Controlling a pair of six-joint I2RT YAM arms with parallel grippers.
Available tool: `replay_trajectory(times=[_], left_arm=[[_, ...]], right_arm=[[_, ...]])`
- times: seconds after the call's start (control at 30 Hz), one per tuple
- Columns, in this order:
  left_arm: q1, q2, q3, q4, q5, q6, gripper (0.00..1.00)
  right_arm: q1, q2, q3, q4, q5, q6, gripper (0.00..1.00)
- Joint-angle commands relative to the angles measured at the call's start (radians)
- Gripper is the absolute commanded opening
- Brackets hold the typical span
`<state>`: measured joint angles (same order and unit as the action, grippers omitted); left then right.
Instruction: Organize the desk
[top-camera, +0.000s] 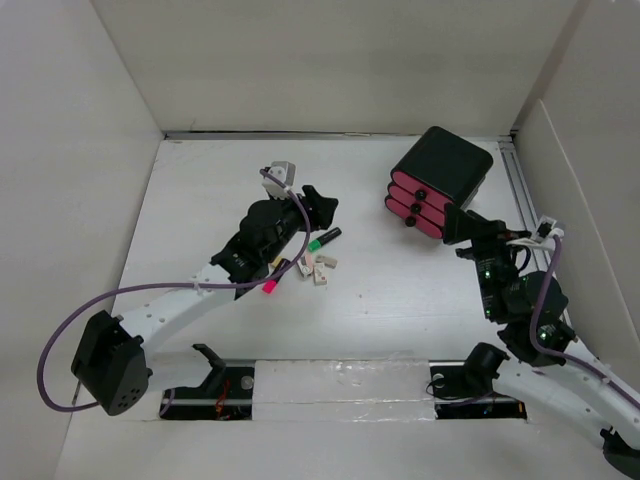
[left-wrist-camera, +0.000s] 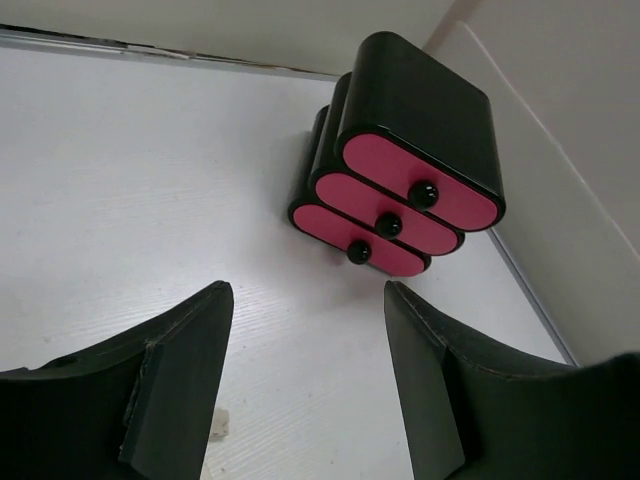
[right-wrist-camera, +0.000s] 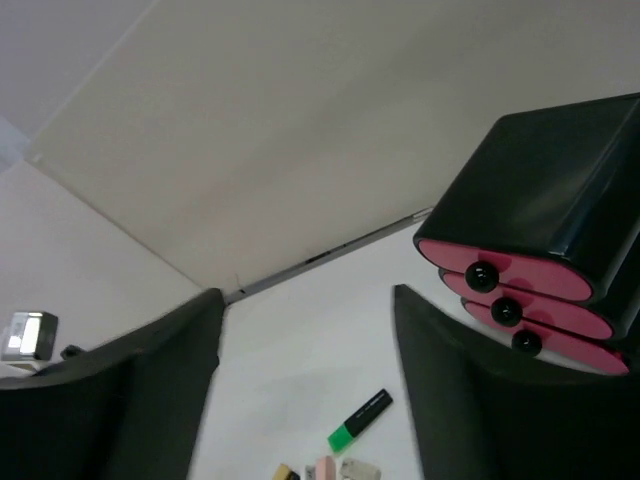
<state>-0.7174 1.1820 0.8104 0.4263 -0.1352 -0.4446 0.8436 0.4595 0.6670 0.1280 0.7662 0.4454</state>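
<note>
Left gripper (top-camera: 322, 202) is hovering released, nothing between its fingers. Right gripper (top-camera: 456, 226) is gaping wide, empty. Flat matte white worktop (top-camera: 380, 290) is lying under both. Glossy black box with three pink drawers (top-camera: 443, 170) is sitting just ahead of right gripper. Green-capped black marker (top-camera: 323, 240) is lying near left gripper.

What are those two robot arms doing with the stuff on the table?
They are tidying the desk, and neither arm holds anything yet. The left gripper hangs open near a green-capped marker, a pink-tipped marker and some small pale blocks lying loose mid-desk. The right gripper, open too, sits right by the black box with three pink drawers, all shut.
</note>
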Motion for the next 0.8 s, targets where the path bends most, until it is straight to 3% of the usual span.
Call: replay_trajectory(times=[0.0, 0.03, 0.07, 0.1, 0.13, 0.2, 0.3, 0.33, 0.4, 0.43, 0.5, 0.57, 0.77], left_arm=[[-0.022, -0.012, 0.032, 0.077, 0.051, 0.033, 0.57], [-0.022, -0.006, 0.047, 0.065, 0.072, 0.038, 0.55], [-0.022, 0.014, 0.062, 0.055, 0.11, 0.041, 0.5], [-0.022, 0.024, 0.085, 0.049, 0.129, 0.052, 0.42], [-0.022, 0.037, 0.091, 0.058, 0.175, 0.058, 0.26], [-0.043, 0.068, 0.107, 0.083, 0.201, 0.063, 0.07], [-0.143, 0.14, 0.189, 0.039, 0.056, 0.119, 0.0], [-0.166, 0.162, 0.214, 0.004, 0.033, 0.148, 0.02], [-0.197, 0.231, 0.283, -0.02, 0.016, 0.167, 0.13], [-0.197, 0.258, 0.309, -0.033, 0.029, 0.167, 0.3], [-0.197, 0.327, 0.386, -0.061, 0.051, 0.168, 0.39], [-0.197, 0.388, 0.426, -0.093, 0.071, 0.165, 0.4], [-0.243, 0.54, 0.606, -0.153, 0.011, 0.211, 0.41]], right_arm=[[-0.003, -0.002, -0.001, 0.032, -0.002, 0.019, 0.65], [-0.003, -0.01, -0.006, 0.033, 0.008, 0.019, 0.53], [-0.003, -0.018, -0.01, 0.041, 0.015, 0.019, 0.18], [-0.003, -0.033, -0.018, 0.039, 0.018, 0.019, 0.05], [-0.003, -0.042, -0.021, 0.039, 0.019, 0.019, 0.0], [-0.003, -0.059, -0.03, 0.044, 0.024, 0.019, 0.0], [-0.003, -0.065, -0.035, 0.044, 0.039, 0.016, 0.0], [-0.003, -0.067, -0.035, 0.039, 0.038, 0.019, 0.0], [-0.003, -0.07, -0.035, 0.038, 0.036, 0.019, 0.19], [-0.003, -0.071, -0.037, 0.036, 0.051, 0.019, 0.36], [-0.003, -0.082, -0.043, 0.033, 0.059, 0.022, 0.47], [-0.003, -0.1, -0.05, 0.035, 0.048, 0.026, 0.54], [-0.003, -0.133, -0.063, 0.035, 0.048, 0.021, 0.59]])
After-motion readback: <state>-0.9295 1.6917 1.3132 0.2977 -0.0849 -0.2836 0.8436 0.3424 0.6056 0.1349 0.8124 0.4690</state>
